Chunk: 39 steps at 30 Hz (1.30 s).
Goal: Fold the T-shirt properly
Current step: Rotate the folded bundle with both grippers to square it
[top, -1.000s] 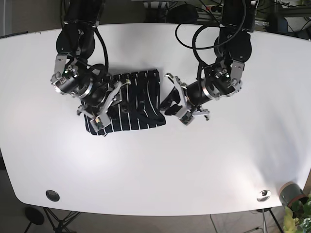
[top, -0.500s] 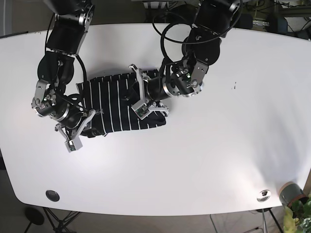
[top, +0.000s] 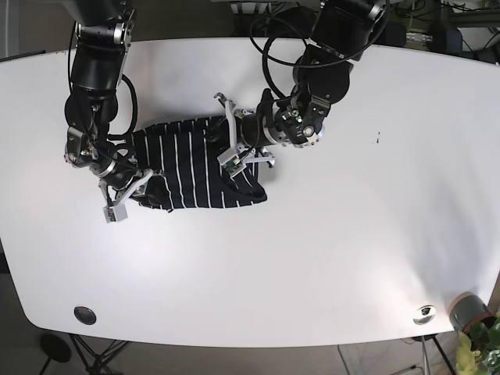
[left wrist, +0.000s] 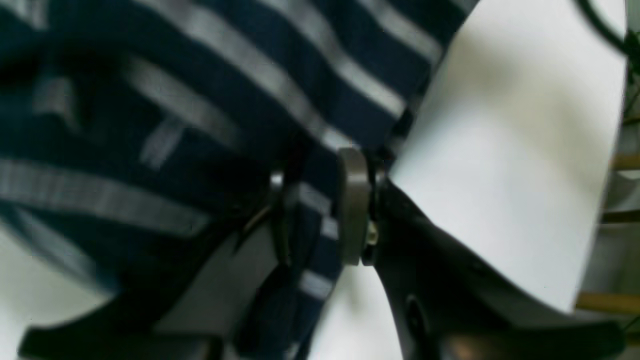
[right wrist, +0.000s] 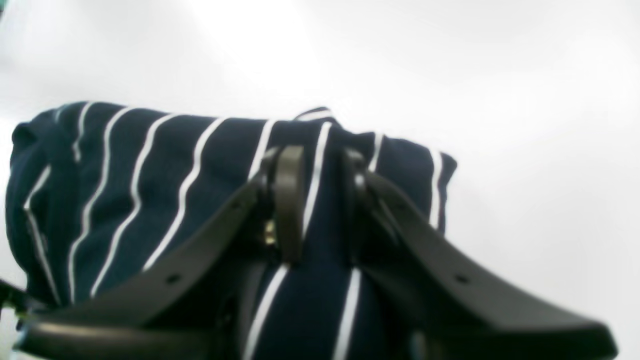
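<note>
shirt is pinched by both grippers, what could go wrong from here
1. The left gripper holds only a thin bunched edge of the shirt, so the cloth may slip out.
2. The right gripper pinches a thick stacked fold; pulling could drag the layers askew and undo the fold.

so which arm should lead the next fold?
Probably the left. Its gripper is shut on the shirt near the top middle, with cloth to carry across. The right gripper is pinching the far lower corner by the table, so it serves better as an anchor.

One T-shirt (top: 191, 168) (striped), two arms (top: 94, 94)
</note>
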Tool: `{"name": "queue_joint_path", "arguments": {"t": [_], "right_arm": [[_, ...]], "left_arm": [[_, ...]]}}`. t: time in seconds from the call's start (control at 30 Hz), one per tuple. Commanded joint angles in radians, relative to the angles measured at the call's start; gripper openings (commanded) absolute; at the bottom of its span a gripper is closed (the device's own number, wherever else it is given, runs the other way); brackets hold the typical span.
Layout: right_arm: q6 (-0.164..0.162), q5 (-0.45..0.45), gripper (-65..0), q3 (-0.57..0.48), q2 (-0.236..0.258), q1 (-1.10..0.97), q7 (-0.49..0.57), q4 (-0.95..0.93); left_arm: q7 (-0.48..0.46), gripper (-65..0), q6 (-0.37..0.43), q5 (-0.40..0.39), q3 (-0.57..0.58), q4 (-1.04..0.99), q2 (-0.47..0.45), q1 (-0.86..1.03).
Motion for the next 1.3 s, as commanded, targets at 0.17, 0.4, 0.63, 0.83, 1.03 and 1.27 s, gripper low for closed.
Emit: {"name": "queue_joint_path", "arguments": {"t": [0.17,0.4,0.63,0.83,1.03,1.27], "right_arm": [[0.006,-0.011,-53.6,-0.002,0.015,-0.006,0.015,0.001],[0.006,-0.011,-53.9,-0.004,0.026,-0.008,0.015,0.001],[0.047,-0.011,-54.1,0.001,0.027,-0.061,0.014,0.070],[0.053,-0.011,-54.1,-0.004,0.023,-0.140,0.012,0.152],[0.055,-0.009,-54.1,-0.005,-0.023,-0.218,0.012,0.225],[0.052,-0.008,-54.1,-0.007,-0.101,-0.301,0.011,0.344]], "left_arm": [[-0.046,-53.1,0.000,-0.009,-0.003,-0.041,-0.074,-0.016],[-0.049,-53.1,0.002,-0.003,-0.003,-0.112,-0.102,-0.028],[-0.089,-53.1,0.003,-0.003,-0.003,-0.308,-0.105,-0.169],[-0.184,-53.1,0.003,-0.003,0.006,-0.489,-0.114,-0.306],[-0.186,-53.1,0.003,-0.003,0.006,-0.508,-0.113,-0.399],[-0.197,-53.1,0.003,-0.002,0.007,-0.523,-0.111,-0.468]]}}
